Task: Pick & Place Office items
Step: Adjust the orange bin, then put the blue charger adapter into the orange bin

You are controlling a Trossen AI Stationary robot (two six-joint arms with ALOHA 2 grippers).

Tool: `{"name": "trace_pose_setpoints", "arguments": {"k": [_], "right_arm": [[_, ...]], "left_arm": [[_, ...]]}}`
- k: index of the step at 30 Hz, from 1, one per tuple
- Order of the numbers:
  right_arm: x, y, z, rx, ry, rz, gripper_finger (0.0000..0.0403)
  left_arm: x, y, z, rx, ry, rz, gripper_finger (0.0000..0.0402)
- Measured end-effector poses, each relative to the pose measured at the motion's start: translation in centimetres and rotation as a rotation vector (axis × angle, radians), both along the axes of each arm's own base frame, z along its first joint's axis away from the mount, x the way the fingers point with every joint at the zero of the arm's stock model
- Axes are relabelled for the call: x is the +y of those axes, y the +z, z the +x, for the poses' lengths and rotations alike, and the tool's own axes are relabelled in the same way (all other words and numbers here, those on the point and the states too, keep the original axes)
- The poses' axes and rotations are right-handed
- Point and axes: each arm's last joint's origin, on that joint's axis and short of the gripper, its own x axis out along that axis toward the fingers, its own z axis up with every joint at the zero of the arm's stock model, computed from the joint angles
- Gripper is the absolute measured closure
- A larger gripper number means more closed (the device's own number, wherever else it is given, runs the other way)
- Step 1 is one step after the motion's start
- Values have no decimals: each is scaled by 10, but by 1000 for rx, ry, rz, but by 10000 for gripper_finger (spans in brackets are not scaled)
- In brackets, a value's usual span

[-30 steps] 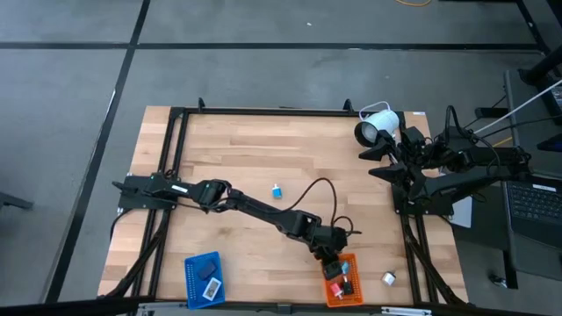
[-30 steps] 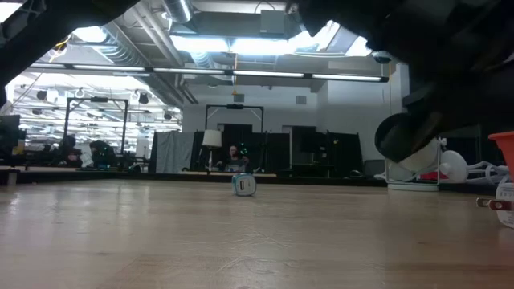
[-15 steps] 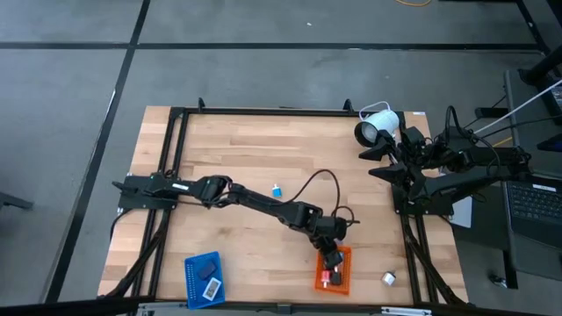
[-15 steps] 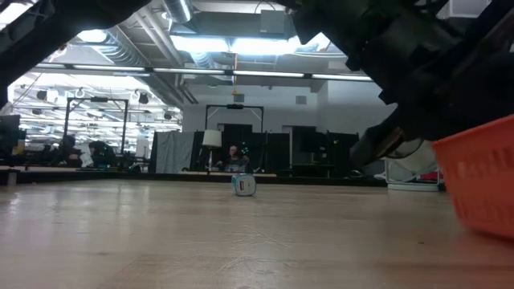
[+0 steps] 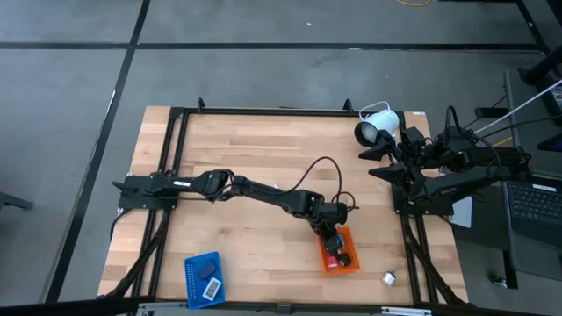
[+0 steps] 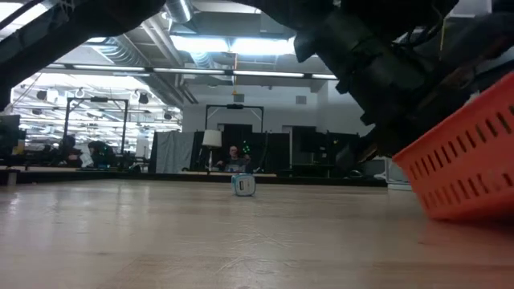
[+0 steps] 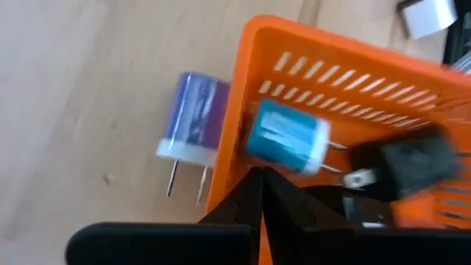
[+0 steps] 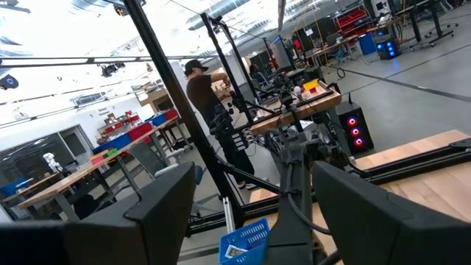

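Observation:
My left gripper (image 5: 331, 243) reaches across the table and is shut on the orange tray (image 5: 341, 256), near the table's near right corner. The tray (image 7: 353, 81) holds a teal charger-like piece (image 7: 287, 136), a black piece (image 7: 408, 165) and a red piece (image 5: 334, 262). A purple plug piece (image 7: 193, 118) lies flat on the wood just outside the tray wall. A light-blue piece (image 6: 244, 184) stands alone mid-table. My right gripper (image 8: 254, 221) is open, parked at the table's right edge. My left gripper is shut on the orange tray's slotted side wall (image 7: 234, 165), at its rim. The fingers come from above, slanting down; one finger seems inside the tray and one outside. In the low view the tray (image 6: 466, 160) is tilted, its far-right side raised.
A blue tray (image 5: 204, 276) with small flat pieces sits near the table's near left edge. A small white piece (image 5: 387, 278) lies right of the orange tray. The white round lamp-like device (image 5: 378, 123) stands at the far right corner. Bare wood lies between the two trays.
My left gripper has moved from the near edge toward the far edge, and the orange tray has gone with it, turning about on the table. In the low view the tray has come to fill more of the picture and now stands tipped.

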Motion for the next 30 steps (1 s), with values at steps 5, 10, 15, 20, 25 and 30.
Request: {"name": "trace_pose_setpoints", "arguments": {"k": [5,10,15,20,25,30], "right_arm": [[0,0,0,0,0,0,124],[0,0,0,-3,-2,-14,124],[0,1,0,-11,-2,-13,124],[0,1,0,-18,-2,-15,124],[0,1,0,-18,-2,-11,124],[0,2,0,-21,1,11,124]], "left_arm": [[-1,5,2,-22,-34,-51,396],[-11,15,3,-56,-57,-88,396],[-19,34,7,-152,-72,-170,391],[-27,64,3,-226,-75,-194,368],[-23,87,-5,-259,-47,-126,320],[-7,108,-21,-183,106,30,258]]}}
